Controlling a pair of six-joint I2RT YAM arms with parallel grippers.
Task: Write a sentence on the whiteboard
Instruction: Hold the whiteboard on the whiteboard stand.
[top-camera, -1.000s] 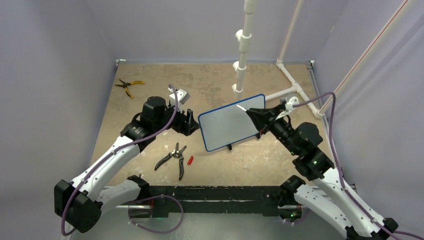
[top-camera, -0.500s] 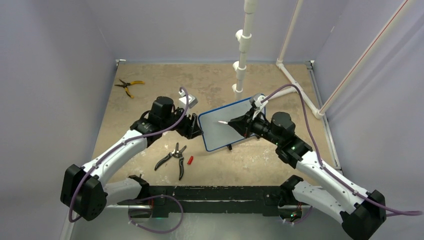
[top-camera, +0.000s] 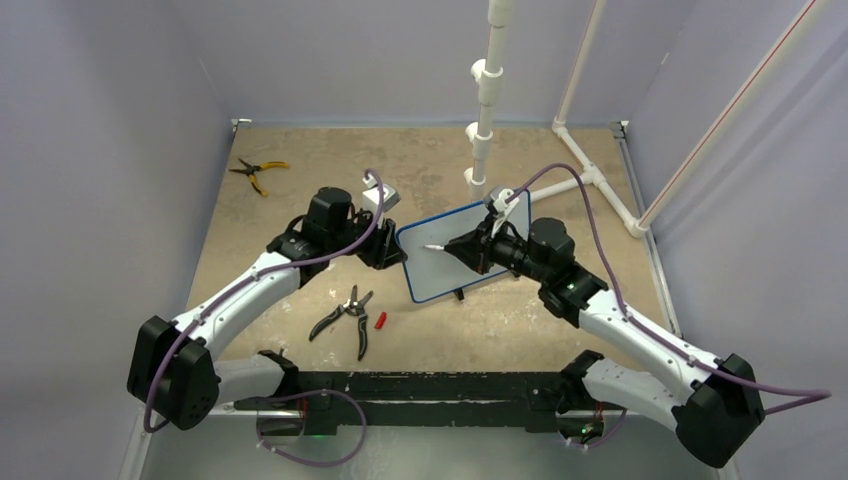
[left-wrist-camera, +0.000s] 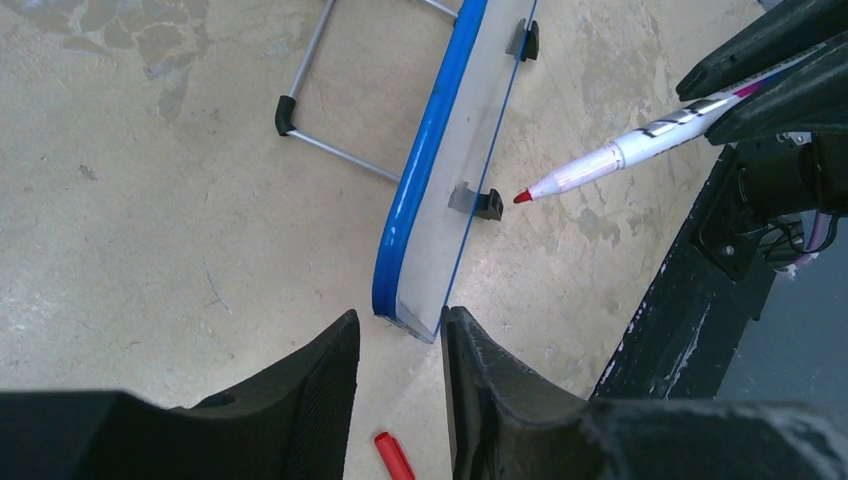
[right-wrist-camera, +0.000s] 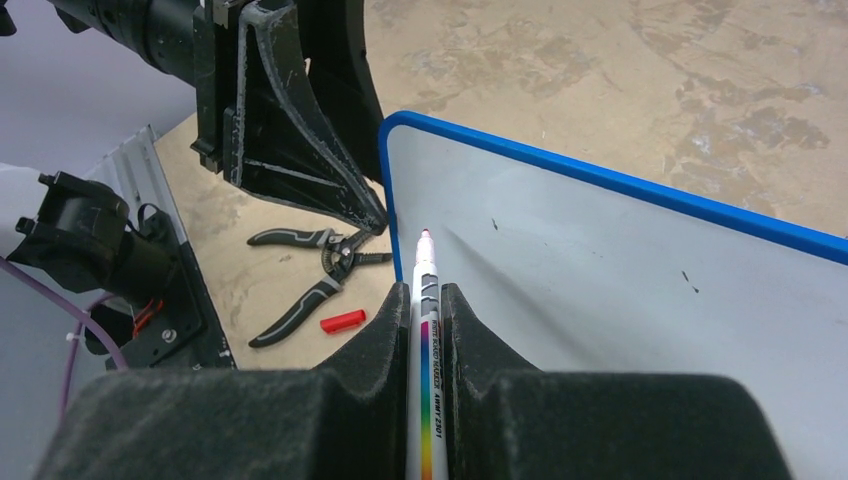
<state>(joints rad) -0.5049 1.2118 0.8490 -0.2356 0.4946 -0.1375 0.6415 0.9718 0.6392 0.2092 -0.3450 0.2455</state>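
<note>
The whiteboard (top-camera: 440, 278) stands tilted mid-table, blue-framed, glossy white. The sentence is out of view; the board's face (right-wrist-camera: 620, 270) shows only a few tiny dark specks. My right gripper (top-camera: 455, 247) is shut on a white marker (right-wrist-camera: 425, 285) with a rainbow stripe. Its red tip (left-wrist-camera: 521, 197) hovers near the board's upper left, and whether it touches I cannot tell. My left gripper (left-wrist-camera: 400, 320) is open and straddles the board's left corner (left-wrist-camera: 412, 318). One finger sits against the corner and the other stands apart from the blue frame.
Black-handled pliers (top-camera: 345, 318) and a red marker cap (top-camera: 380, 320) lie in front of the board. Yellow pliers (top-camera: 258, 172) lie at the far left. White pipe posts (top-camera: 485, 100) stand behind the board. The board's wire stand (left-wrist-camera: 330, 150) props it from behind.
The right arm has swung left, carrying the marker across the board towards its upper left. The left gripper has moved up to the board's left edge and narrowed its jaws.
</note>
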